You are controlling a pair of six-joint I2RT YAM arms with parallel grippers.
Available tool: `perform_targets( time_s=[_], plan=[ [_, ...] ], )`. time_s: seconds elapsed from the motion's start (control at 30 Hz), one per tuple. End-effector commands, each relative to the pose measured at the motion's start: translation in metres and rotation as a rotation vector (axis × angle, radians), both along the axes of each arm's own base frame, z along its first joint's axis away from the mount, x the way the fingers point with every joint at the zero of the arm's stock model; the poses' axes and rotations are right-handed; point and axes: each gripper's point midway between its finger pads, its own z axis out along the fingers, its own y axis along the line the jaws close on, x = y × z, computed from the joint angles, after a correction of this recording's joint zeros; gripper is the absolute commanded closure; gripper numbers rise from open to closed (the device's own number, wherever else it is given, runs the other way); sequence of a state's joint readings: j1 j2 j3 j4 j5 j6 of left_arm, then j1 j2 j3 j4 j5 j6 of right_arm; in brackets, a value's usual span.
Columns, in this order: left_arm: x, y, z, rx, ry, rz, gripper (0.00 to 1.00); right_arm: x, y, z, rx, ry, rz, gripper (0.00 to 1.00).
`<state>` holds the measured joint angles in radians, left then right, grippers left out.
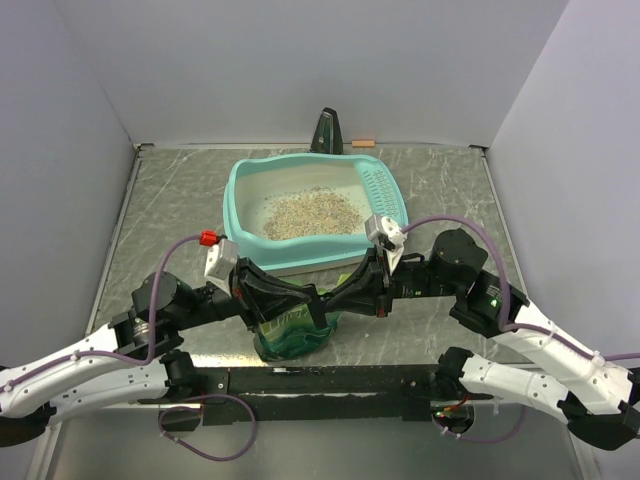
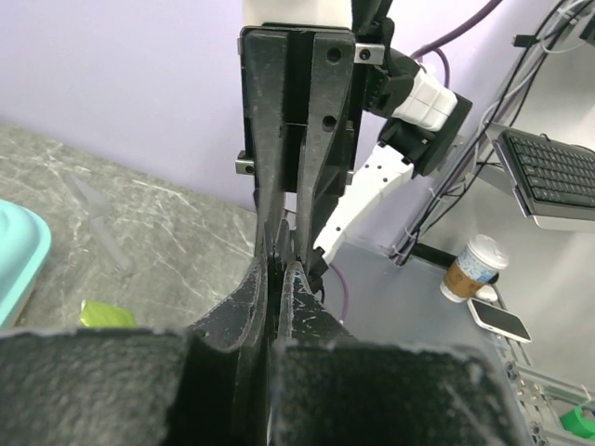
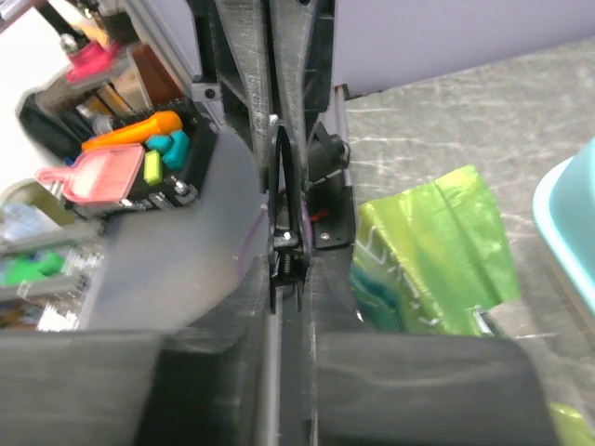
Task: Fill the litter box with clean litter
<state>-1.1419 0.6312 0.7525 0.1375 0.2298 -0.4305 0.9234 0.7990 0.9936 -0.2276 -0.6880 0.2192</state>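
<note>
Item: litter box (image 1: 236,200), teal, at the middle of the surface (image 1: 170,200). Contents: a loose heap of litter (image 1: 305,213) on its floor, well short of full. Item: green bag (image 1: 295,338), upright just in front of the box's near rim, between the two arms. Left pincer (image 1: 312,300): closed on a black tool, in the air above the bag. Right pincer (image 1: 342,294): fingers drawn almost together, tip to tip with the left, the bag below them; any hold is unclear. Step judged in hand: passing the black tool from the left pincer to the right. Next move calls for a firm grip on the tool by the right pincer, then the left letting go.
</note>
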Motion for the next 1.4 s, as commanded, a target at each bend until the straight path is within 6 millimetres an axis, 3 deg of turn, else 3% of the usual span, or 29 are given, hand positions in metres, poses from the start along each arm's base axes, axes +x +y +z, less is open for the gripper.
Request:
perform_targets(
  time_s=[0.0, 0.07, 0.1, 0.17, 0.37, 0.67, 0.83, 1.03, 1.37],
  plan=[
    [-0.005, 0.008, 0.033, -0.074, -0.043, -0.005, 0.96, 0.001, 0.002, 0.007, 0.03, -0.018, -0.007, 1.0],
    [-0.005, 0.006, 0.03, -0.058, -0.039, -0.009, 0.84, 0.003, -0.001, 0.01, 0.045, -0.037, -0.027, 1.0],
    [-0.005, 0.005, 0.028, -0.047, -0.039, -0.009, 0.69, 0.005, -0.004, 0.012, 0.054, -0.046, -0.051, 1.0],
    [-0.002, 0.004, 0.019, -0.005, -0.024, 0.001, 0.53, 0.006, -0.007, 0.012, 0.048, -0.049, -0.069, 1.0],
    [0.008, 0.009, -0.012, 0.138, -0.025, 0.064, 0.43, 0.011, -0.019, 0.017, 0.02, -0.084, -0.134, 1.0],
    [0.027, 0.021, -0.063, 0.401, -0.036, 0.163, 0.42, 0.029, -0.037, 0.019, -0.076, -0.183, -0.238, 1.0],
    [0.043, 0.024, -0.101, 0.597, -0.042, 0.214, 0.43, 0.032, -0.039, 0.001, -0.124, -0.242, -0.212, 1.0],
    [0.044, 0.019, -0.142, 0.73, -0.021, 0.186, 0.46, 0.051, -0.042, -0.014, -0.186, -0.301, -0.228, 1.0],
    [0.04, 0.022, -0.166, 0.784, -0.014, 0.156, 0.55, 0.07, -0.034, -0.025, -0.182, -0.297, -0.178, 1.0]
  ],
)
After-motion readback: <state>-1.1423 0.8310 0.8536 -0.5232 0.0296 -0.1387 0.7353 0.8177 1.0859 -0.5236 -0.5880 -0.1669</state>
